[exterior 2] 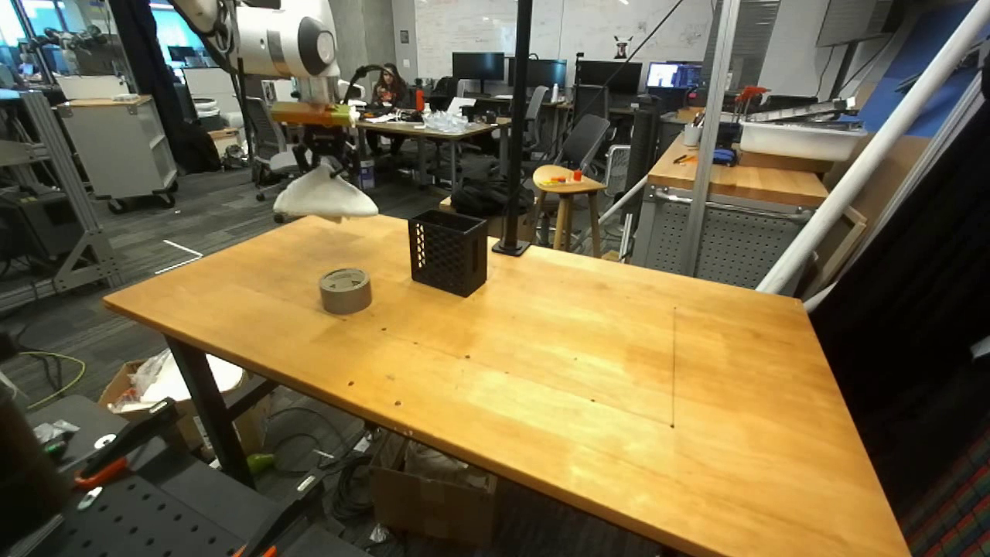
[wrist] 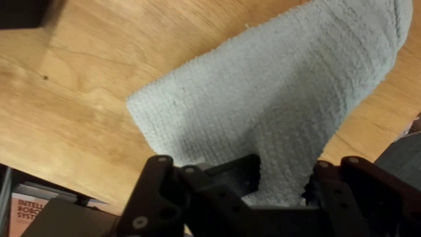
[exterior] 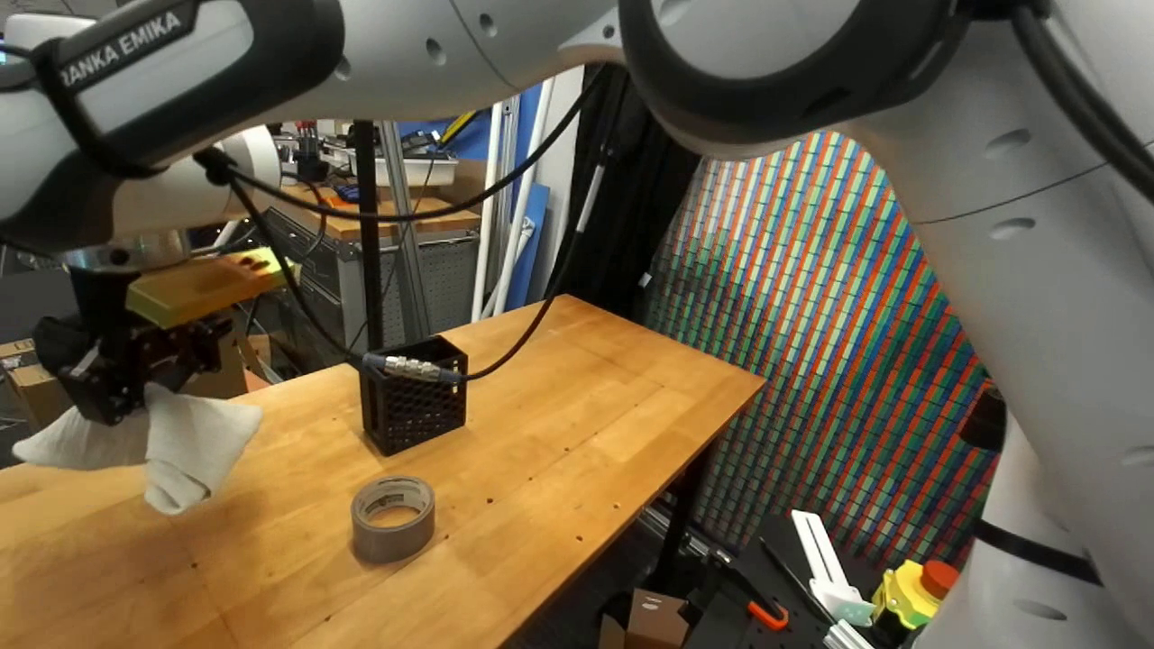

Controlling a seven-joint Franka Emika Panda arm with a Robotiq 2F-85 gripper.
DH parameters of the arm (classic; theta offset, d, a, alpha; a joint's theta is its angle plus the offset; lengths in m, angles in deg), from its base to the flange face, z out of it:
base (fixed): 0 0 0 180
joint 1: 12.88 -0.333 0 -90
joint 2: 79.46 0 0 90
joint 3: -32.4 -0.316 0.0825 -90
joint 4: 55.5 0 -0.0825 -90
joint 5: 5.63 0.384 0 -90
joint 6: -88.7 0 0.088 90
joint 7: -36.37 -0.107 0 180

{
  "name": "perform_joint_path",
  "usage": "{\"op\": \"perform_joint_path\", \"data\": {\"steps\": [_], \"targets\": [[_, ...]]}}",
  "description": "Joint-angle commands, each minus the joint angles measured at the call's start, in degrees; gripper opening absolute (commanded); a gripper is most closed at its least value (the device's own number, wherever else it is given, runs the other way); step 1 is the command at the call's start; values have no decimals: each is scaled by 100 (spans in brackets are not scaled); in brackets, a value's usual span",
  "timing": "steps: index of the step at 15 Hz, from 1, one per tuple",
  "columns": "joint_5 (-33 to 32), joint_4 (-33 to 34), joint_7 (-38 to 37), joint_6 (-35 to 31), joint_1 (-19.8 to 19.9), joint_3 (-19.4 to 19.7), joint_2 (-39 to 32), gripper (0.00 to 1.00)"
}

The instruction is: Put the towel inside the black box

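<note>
The gripper point(wrist: 281, 179) was pinched on a fold of the towel point(exterior: 200, 442), with cloth filling the narrow gap at the bottom of the wrist view. In an exterior view the towel hung at the left of the frame, 2 loose ends drooping either side of the grip, and it looked clear of the bench point(exterior 2: 541, 348). In an exterior view the black box point(exterior 2: 448, 255) stood upright near the middle of the frame, with the towel up and to the left of it, apart from it and not over its mouth; the tape roll point(exterior 2: 346, 295) sat to the box's lower left.

So the grasp and the lift appeared done, with the placing not yet begun. What remained, as I judged it, was carrying the towel rightward across the frame to the box, lowering it in and letting go. The ends seemed to spread wider than the mouth, so they looked likely to snag on the rim and need tucking down inside
</note>
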Motion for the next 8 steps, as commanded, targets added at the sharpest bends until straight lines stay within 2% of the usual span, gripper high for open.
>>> {"op": "perform_joint_path", "data": {"steps": [1,5,8], "targets": [[-62,-708,-410,360,132,264,938,3],[-138,-785,-749,916,316,533,1401,2],[-181,-734,-671,1147,529,627,1554,3]]}}
